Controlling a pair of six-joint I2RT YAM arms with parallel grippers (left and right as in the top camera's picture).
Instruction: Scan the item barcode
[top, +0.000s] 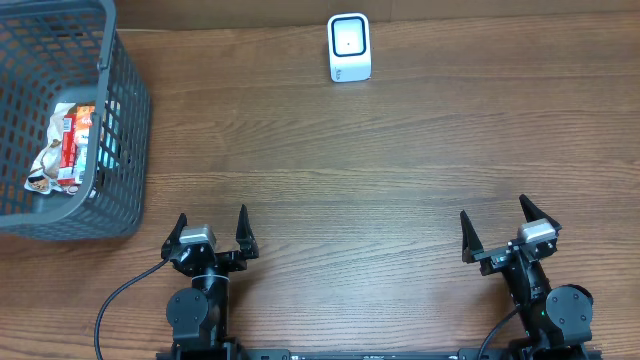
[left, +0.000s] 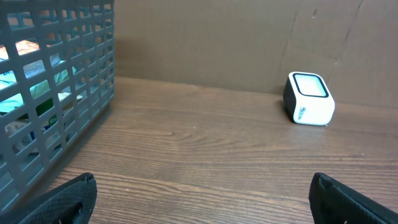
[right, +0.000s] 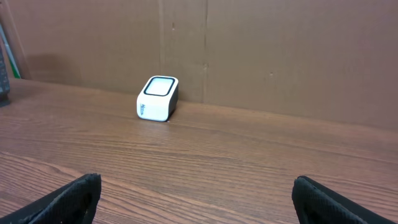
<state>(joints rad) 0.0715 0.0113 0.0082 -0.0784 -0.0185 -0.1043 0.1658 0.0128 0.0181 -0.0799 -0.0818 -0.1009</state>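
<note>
A small white barcode scanner (top: 349, 47) with a dark-framed pale window stands at the table's far edge; it shows too as the scanner (left: 309, 99) and the scanner (right: 158, 98). Packaged items (top: 68, 148) in red, white and teal wrappers lie inside a grey mesh basket (top: 120, 130) at the far left; no barcode shows on them. My left gripper (top: 211, 229) rests open near the front edge, with nothing between its fingers (left: 62, 202). Over at the front right, my right gripper (top: 497, 227) is open and holds nothing, its fingers (right: 62, 202) wide apart.
Brown cardboard walls (right: 280, 56) rise behind the table's far edge. The basket wall (left: 56, 93) stands close on the left of the left gripper. Bare wooden tabletop (top: 350, 180) lies between the grippers and the scanner.
</note>
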